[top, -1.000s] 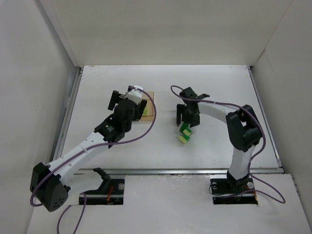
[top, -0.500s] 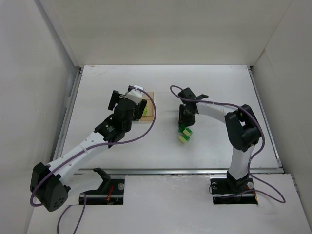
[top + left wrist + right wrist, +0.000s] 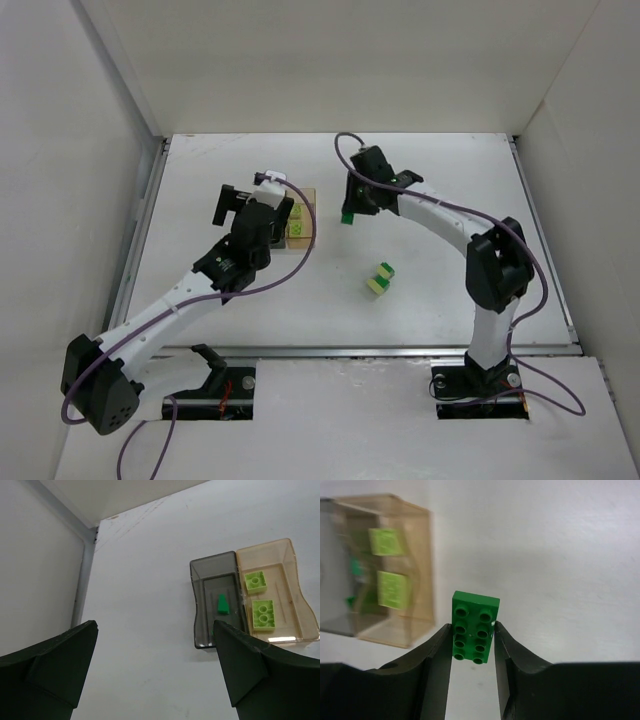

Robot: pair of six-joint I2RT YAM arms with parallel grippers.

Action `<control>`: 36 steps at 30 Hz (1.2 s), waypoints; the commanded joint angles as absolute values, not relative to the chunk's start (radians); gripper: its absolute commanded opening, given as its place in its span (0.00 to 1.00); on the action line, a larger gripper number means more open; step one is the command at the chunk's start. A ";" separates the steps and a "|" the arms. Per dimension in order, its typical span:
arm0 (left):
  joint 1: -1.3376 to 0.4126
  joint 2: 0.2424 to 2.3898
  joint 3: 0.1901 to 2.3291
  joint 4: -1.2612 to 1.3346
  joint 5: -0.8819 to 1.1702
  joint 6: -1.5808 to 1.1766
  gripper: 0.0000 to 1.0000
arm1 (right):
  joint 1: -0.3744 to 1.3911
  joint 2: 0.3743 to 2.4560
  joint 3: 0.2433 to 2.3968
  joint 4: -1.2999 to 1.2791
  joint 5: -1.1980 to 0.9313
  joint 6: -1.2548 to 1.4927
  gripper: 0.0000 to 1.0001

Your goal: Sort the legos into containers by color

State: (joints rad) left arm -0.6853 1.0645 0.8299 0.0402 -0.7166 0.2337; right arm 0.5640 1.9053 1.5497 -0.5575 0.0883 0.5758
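Note:
My right gripper (image 3: 472,642) is shut on a dark green lego (image 3: 474,626), held above the table just right of the containers; it shows in the top view (image 3: 346,214). The amber bin (image 3: 295,595) holds two pale yellow-green legos (image 3: 256,581). The smoky grey bin (image 3: 205,587) beside it holds a dark green lego (image 3: 223,604). Both bins show in the right wrist view, the amber bin (image 3: 422,570) blurred. My left gripper (image 3: 155,675) is open and empty, above the table near the grey bin. Two dark green legos (image 3: 385,270) and two pale ones (image 3: 376,286) lie mid-table.
White walls enclose the table on the left, back and right. A metal rail (image 3: 345,349) runs along the near edge. The left arm (image 3: 235,262) hangs over the bins' near left side in the top view.
My right gripper closed on a dark green lego from the mid-table cluster, lifted it and moved back-left toward the bins. The left arm shifted slightly, uncovering a little more of the bins.

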 commanded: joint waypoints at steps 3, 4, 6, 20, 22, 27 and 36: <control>-0.689 1.029 0.822 0.175 -0.890 0.272 1.00 | 0.701 1.914 1.743 -0.312 0.031 0.554 0.00; -0.689 1.029 0.822 0.190 -0.903 0.284 1.00 | 0.712 1.984 1.782 -0.311 0.006 0.554 0.00; -0.689 1.029 0.822 0.201 -0.904 0.293 1.00 | 0.727 2.057 1.888 -0.311 -0.061 0.554 0.00; -0.689 1.020 0.822 0.163 -0.884 0.262 1.00 | 0.749 2.247 2.033 -0.242 -0.291 0.523 0.77; -0.689 1.029 0.822 0.163 -0.884 0.262 1.00 | 0.749 2.227 2.045 -0.252 -0.330 0.500 0.86; -0.689 1.039 0.834 0.163 -0.874 0.262 1.00 | 0.749 2.163 2.054 -0.314 -0.353 0.466 0.92; -0.698 1.058 0.883 0.011 -0.406 0.314 1.00 | 0.531 1.692 1.565 -0.675 -0.091 0.546 0.99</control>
State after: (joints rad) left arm -0.6876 1.0546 0.8326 0.0689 -0.6231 0.2951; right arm 0.6186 1.8030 1.6707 -0.4820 -0.2142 0.5175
